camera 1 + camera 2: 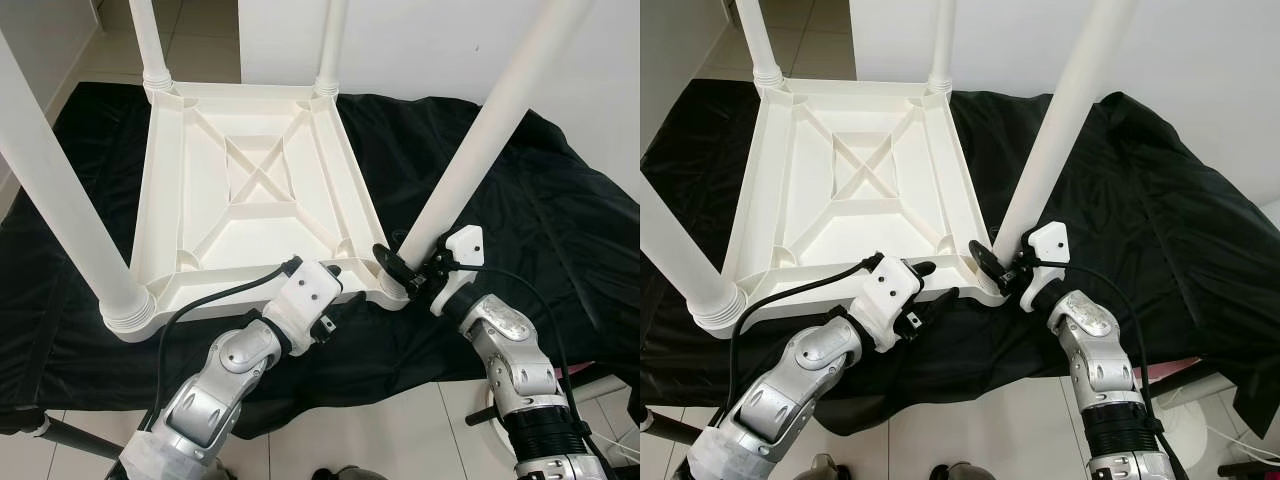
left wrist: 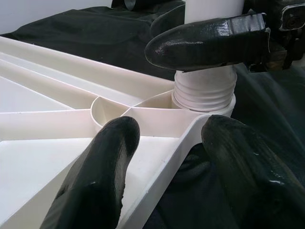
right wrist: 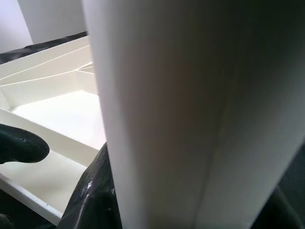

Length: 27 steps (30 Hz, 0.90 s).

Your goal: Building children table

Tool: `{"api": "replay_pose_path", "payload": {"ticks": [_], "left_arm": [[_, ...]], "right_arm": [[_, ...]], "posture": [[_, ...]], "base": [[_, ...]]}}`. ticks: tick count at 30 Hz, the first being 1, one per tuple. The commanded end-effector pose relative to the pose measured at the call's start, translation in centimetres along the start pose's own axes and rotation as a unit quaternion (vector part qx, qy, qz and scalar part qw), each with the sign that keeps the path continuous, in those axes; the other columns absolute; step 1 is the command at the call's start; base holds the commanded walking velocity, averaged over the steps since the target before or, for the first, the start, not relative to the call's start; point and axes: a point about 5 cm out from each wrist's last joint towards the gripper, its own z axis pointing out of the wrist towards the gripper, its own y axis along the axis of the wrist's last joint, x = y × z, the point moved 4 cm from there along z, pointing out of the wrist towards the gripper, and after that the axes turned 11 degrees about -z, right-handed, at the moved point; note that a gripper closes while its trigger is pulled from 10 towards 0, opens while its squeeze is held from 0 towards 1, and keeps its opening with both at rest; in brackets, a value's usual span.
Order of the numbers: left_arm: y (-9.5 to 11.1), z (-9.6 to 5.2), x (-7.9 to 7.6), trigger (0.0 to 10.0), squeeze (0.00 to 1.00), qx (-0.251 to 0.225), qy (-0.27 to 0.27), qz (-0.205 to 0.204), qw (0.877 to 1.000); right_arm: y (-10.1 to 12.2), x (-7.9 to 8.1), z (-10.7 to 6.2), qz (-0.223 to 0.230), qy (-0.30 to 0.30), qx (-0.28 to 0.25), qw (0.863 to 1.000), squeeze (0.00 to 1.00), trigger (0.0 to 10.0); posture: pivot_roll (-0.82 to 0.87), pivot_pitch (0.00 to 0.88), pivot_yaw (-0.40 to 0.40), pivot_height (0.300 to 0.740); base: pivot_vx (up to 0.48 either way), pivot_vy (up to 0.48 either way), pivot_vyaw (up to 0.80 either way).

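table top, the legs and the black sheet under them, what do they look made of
Table top: looks like moulded white plastic, matt, given its cast ribs and cross bracing. Legs, such as the near right leg: same smooth white plastic, threaded collar at the socket. Black sheet: thin fabric, probably synthetic, wrinkled with a slight sheen.

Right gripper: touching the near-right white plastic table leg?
Touching. Left eye view shows the right gripper closed around the white plastic table leg just above its socket; in the left wrist view one black finger presses against it.

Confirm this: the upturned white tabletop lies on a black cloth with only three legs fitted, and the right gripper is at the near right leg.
Wrong on one count: four legs are fitted, one at each corner of the tabletop, as the left eye view shows. It lies on the black cloth, with the right gripper at the near right leg.
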Motion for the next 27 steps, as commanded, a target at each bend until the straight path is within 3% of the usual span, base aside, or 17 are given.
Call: {"api": "replay_pose_path", "payload": {"ticks": [1, 4, 5, 14, 17, 20, 21, 23, 27], "left_arm": [[-0.5, -0.1, -0.7, 10.0, 0.0, 0.013, -0.021, 0.003, 1.0], [-0.5, -0.1, -0.7, 10.0, 0.0, 0.013, -0.021, 0.003, 1.0], [-0.5, -0.1, -0.7, 10.0, 0.0, 0.013, -0.021, 0.003, 1.0], [-0.5, 0.0, -0.8, 10.0, 0.0, 0.013, -0.024, 0.002, 1.0], [-0.6, 0.0, -0.9, 10.0, 0.0, 0.014, -0.026, 0.004, 1.0], [-0.6, 0.0, -0.9, 10.0, 0.0, 0.014, -0.026, 0.004, 1.0], [-0.6, 0.0, -0.9, 10.0, 0.0, 0.015, -0.026, 0.005, 1.0], [-0.6, 0.0, -0.9, 10.0, 0.0, 0.016, -0.025, 0.005, 1.0], [-0.7, 0.0, -0.9, 10.0, 0.0, 0.017, -0.025, 0.005, 1.0]], "right_arm": [[-1.6, 0.7, -0.1, 0.022, -0.005, 0.032, 0.999, 0.0, 7.5], [-1.6, 0.6, -0.1, 0.028, -0.016, 0.031, 0.999, 0.0, 7.5], [-1.5, 0.9, -0.1, 0.031, -0.023, 0.029, 0.999, 0.0, 10.0], [-1.1, 1.4, 0.2, 0.061, -0.123, 0.031, 0.99, 0.0, 10.0], [-1.2, 1.1, 0.1, 0.051, -0.215, 0.052, 0.974, 0.0, 10.0], [-1.4, 1.0, -0.1, 0.034, -0.239, 0.068, 0.968, 0.0, 10.0], [-1.8, 0.9, -0.5, 0.041, -0.272, 0.086, 0.958, 0.0, 10.0], [-2.0, 1.2, -0.7, 0.045, -0.292, 0.096, 0.95, 0.0, 10.0], [-1.2, 1.9, -0.3, 0.055, -0.288, 0.079, 0.953, 0.0, 10.0]], "posture": [[0.03, 0.104, -0.125, 0.74], [0.03, 0.104, -0.125, 0.74], [0.04, 0.103, -0.127, 0.74], [0.03, 0.107, -0.123, 0.74], [0.03, 0.107, -0.125, 0.74], [0.03, 0.108, -0.125, 0.74], [0.03, 0.108, -0.125, 0.74], [0.03, 0.108, -0.127, 0.74], [0.03, 0.11, -0.128, 0.74]], "base": [[0.0, 0.0, 0.0], [0.0, 0.0, 0.0], [0.0, 0.0, 0.0], [0.0, 0.0, 0.0], [0.0, 0.0, 0.0], [0.0, 0.0, 0.0], [0.0, 0.0, 0.0], [0.0, 0.0, 0.0], [0.0, 0.0, 0.0]]}}
